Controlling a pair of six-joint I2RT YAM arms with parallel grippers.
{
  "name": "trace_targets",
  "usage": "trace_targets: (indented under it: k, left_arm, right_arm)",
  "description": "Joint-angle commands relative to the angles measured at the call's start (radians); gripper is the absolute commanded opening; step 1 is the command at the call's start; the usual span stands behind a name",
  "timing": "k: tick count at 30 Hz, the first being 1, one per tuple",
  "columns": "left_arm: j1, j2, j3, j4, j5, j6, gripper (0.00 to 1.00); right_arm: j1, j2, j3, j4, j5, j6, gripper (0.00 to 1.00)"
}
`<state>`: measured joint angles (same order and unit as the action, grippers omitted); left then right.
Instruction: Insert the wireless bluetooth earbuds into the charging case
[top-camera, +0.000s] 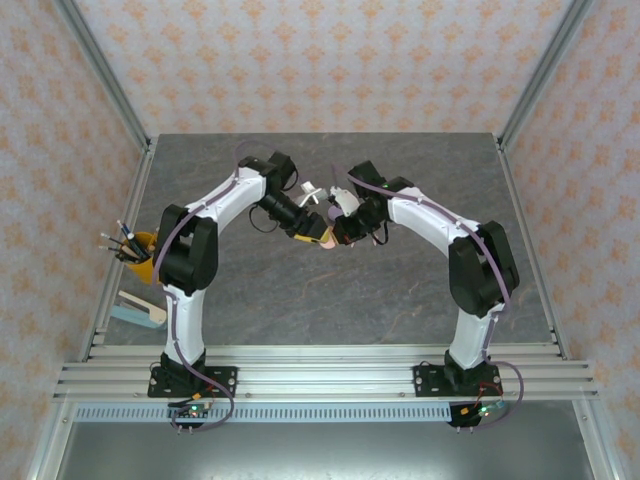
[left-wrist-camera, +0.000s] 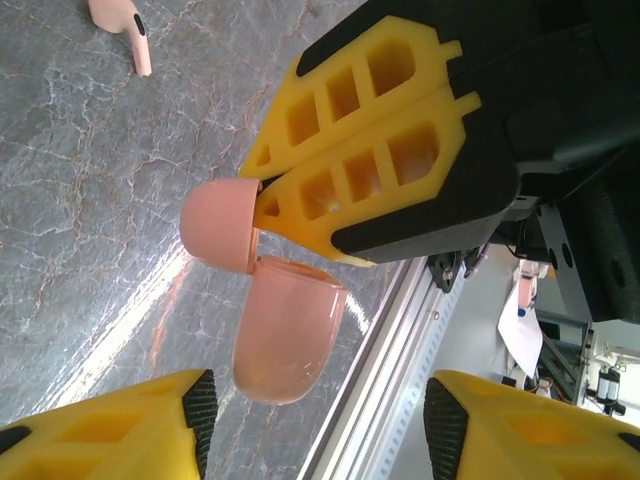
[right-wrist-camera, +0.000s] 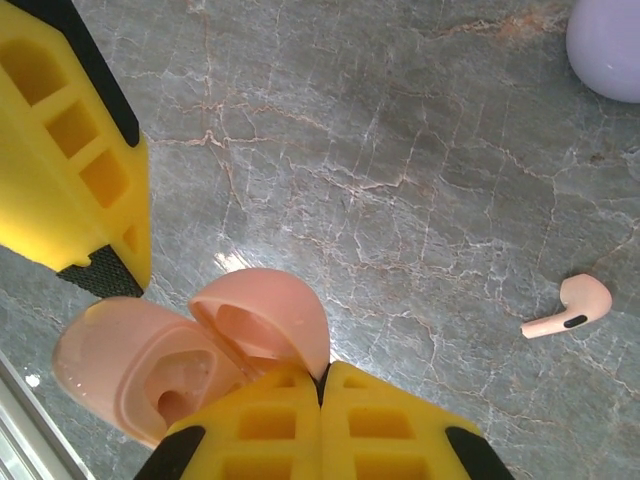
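Centre of the surface (right-wrist-camera: 400, 150): we see the R claw (right-wrist-camera: 322, 372) pinched shut on the lid (right-wrist-camera: 265, 320) of the open pink charging case (right-wrist-camera: 130, 385). The L claw (left-wrist-camera: 318, 392) stands part-open, fingers either side of the case body, w/ no clear grip. R wrist cam gives us the case's moulded interior, a pink earbud (right-wrist-camera: 565, 308) lying loose on the surface well apart from the case, and a lilac case (right-wrist-camera: 610, 45) at the corner. L wrist cam shows the lid's outer dome. Overhead, both arms meet mid-surface.
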<state>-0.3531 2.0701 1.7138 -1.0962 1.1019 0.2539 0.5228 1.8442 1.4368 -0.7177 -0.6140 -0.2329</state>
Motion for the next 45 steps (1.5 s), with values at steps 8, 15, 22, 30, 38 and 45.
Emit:
trace_targets:
  k: [8,15,22,30,38,45]
  left_arm:
    - [-0.022,0.031,0.028,-0.031,-0.005,0.013,0.58]
    - [-0.020,0.050,0.026,0.006,0.022,-0.015,0.59]
    - [-0.021,0.067,0.029,-0.002,0.046,-0.008,0.58]
    - [-0.021,0.086,0.056,-0.015,0.058,-0.007,0.52]
    - [-0.023,0.102,0.066,-0.030,0.081,0.006,0.36]
    - [-0.023,0.105,0.066,-0.038,0.096,0.017,0.24]
  right_arm:
    - [0.000,-0.044,-0.011,0.045,-0.020,-0.013,0.00]
    - [-0.004,-0.066,-0.037,0.066,-0.015,-0.003,0.00]
    - [-0.012,-0.079,-0.042,0.084,-0.029,0.010,0.00]
    - [-0.012,-0.075,-0.036,0.084,-0.032,0.009,0.00]
    - [-0.012,-0.073,-0.035,0.085,-0.027,0.009,0.00]
    - [-0.012,-0.071,-0.033,0.090,-0.023,0.012,0.00]
